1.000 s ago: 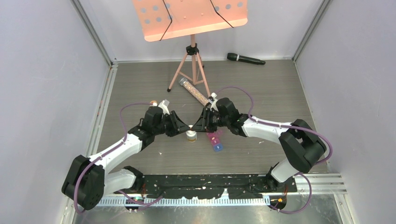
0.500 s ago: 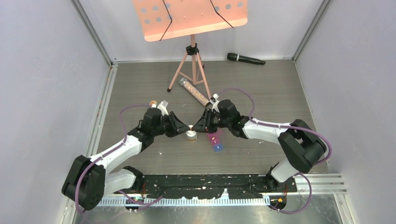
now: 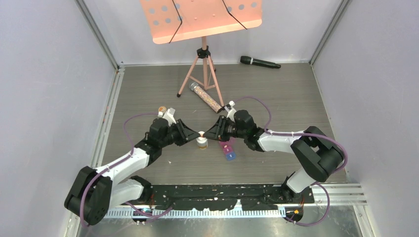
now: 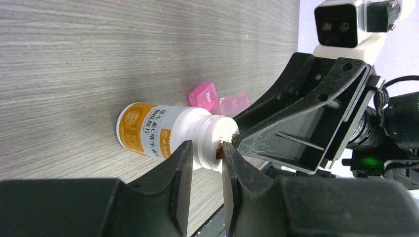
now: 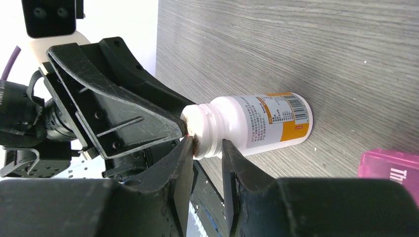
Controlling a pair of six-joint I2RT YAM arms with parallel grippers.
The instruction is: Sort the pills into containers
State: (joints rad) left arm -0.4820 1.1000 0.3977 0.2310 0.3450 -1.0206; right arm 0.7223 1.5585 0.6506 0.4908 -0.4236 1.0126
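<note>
A white pill bottle [image 3: 201, 144] with an orange label stands uncapped on the grey table, mid-front. My left gripper [image 3: 196, 134] and right gripper [image 3: 207, 134] meet tip to tip at its mouth. In the left wrist view the left gripper [image 4: 206, 148] is shut at the rim of the bottle [image 4: 158, 131]. The right gripper [image 5: 207, 143] clamps the same rim of the bottle [image 5: 262, 123]. A small red-brown bit sits at the rim. No pills show. The containers [image 3: 228, 149], a pink, purple and blue strip, lie just right of the bottle.
A clear tube of speckled beads [image 3: 206, 97] lies behind the grippers, by the pink music stand's tripod [image 3: 202, 69]. A black microphone [image 3: 260, 62] rests at the back wall. Pink compartments [image 4: 203, 95] [image 5: 390, 165] lie close beside the bottle. Walls enclose three sides.
Both grippers have narrowed their jaws onto the bottle's rim. The two wrists shifted slightly toward the near edge; the bottle and containers stayed put.
</note>
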